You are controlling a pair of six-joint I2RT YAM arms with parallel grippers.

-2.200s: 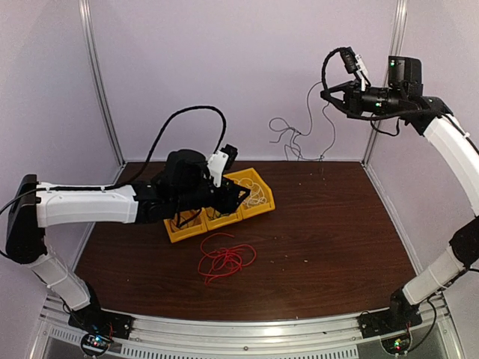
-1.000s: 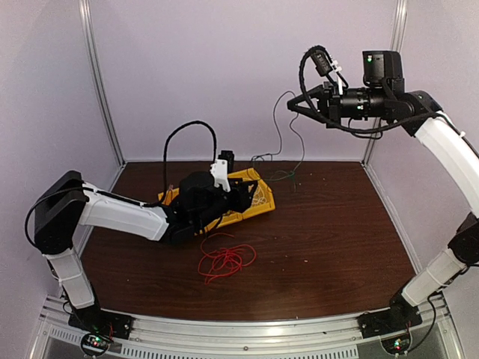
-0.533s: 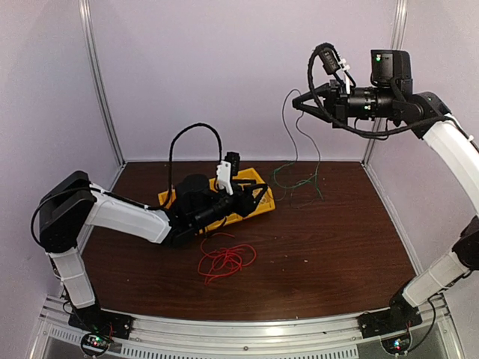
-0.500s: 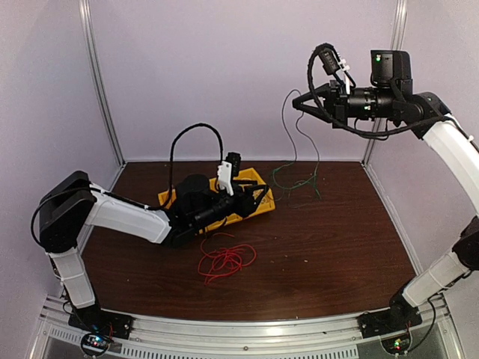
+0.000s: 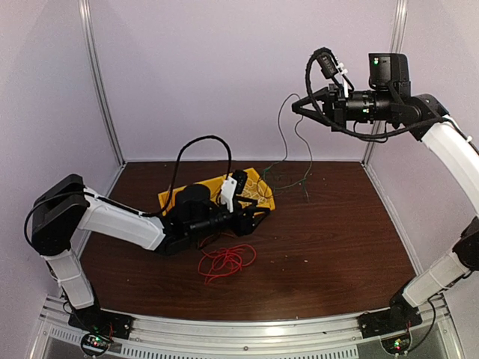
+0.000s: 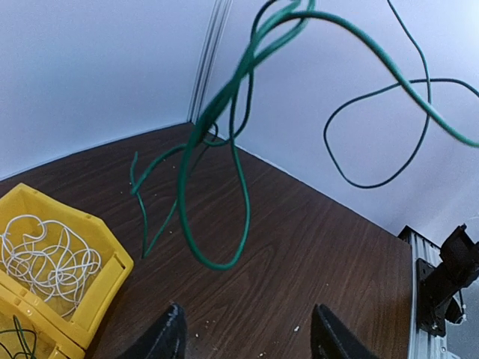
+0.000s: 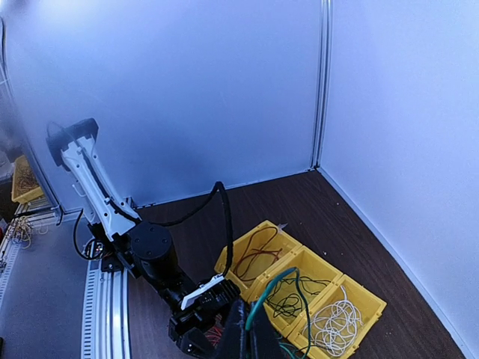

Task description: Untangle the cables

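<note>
Tabletop (image 5: 337, 239) of dark brown wood, pale lilac walls (image 5: 247, 67) all round, metal posts (image 5: 101, 82) at the corners. Yellow bin (image 5: 263, 200) sits rear left of centre, with three compartments: white cable (image 7: 333, 318) coiled at one end, dark strands (image 7: 288, 305) in the middle, brownish cable (image 7: 254, 258) at the other end. Red cable (image 5: 224, 262) lies loose on the wood just in front of the bin. Right gripper (image 5: 297, 106) is high up, fingers pinching green cable (image 6: 238, 75) — its lower loops dangle near the bin's white end. Left gripper (image 6: 251, 345) is low beside the bin, fingers spread, nothing between them.
</note>
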